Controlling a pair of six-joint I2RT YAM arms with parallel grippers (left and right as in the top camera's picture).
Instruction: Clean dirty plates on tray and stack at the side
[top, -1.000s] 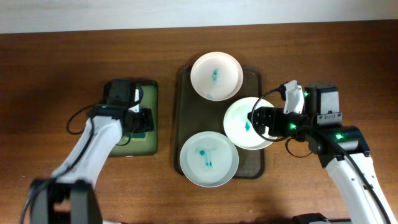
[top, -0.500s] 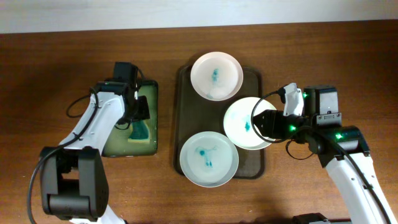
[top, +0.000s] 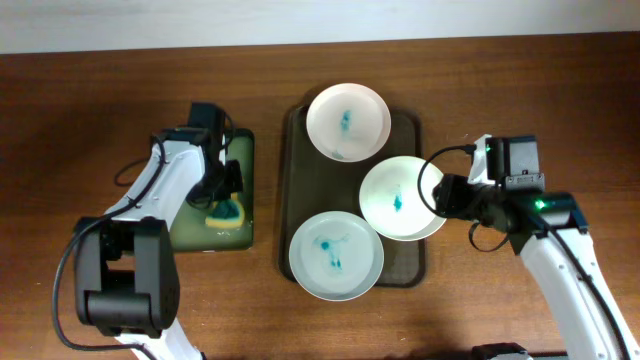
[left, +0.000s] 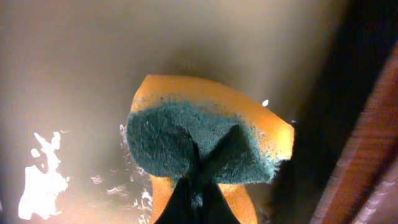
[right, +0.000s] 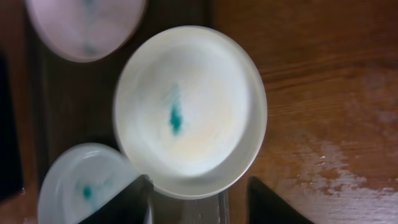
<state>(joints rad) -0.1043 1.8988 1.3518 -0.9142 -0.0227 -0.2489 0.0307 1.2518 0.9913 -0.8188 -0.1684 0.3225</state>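
Note:
Three white plates smeared with blue-green lie on the dark tray (top: 305, 180): one at the back (top: 347, 121), one at the right (top: 400, 198), one at the front (top: 335, 255). My left gripper (top: 224, 192) is down in the olive basin (top: 190, 228), shut on an orange sponge with a green scrub face (left: 205, 137), which bulges around the pinched fingertips. My right gripper (top: 443, 195) hangs at the right plate's outer rim. In the right wrist view its jaws (right: 199, 182) stand apart with the rim of that plate (right: 189, 112) between them, not clamped.
The basin floor (left: 93, 74) looks wet and shiny. Bare wooden table (right: 323, 93) lies right of the tray and also between the tray and the basin. The tray's right edge runs under the right plate.
The left gripper has closed on the sponge in the basin. The right gripper has drawn back from above the right plate to its outer rim, and its jaws have narrowed.

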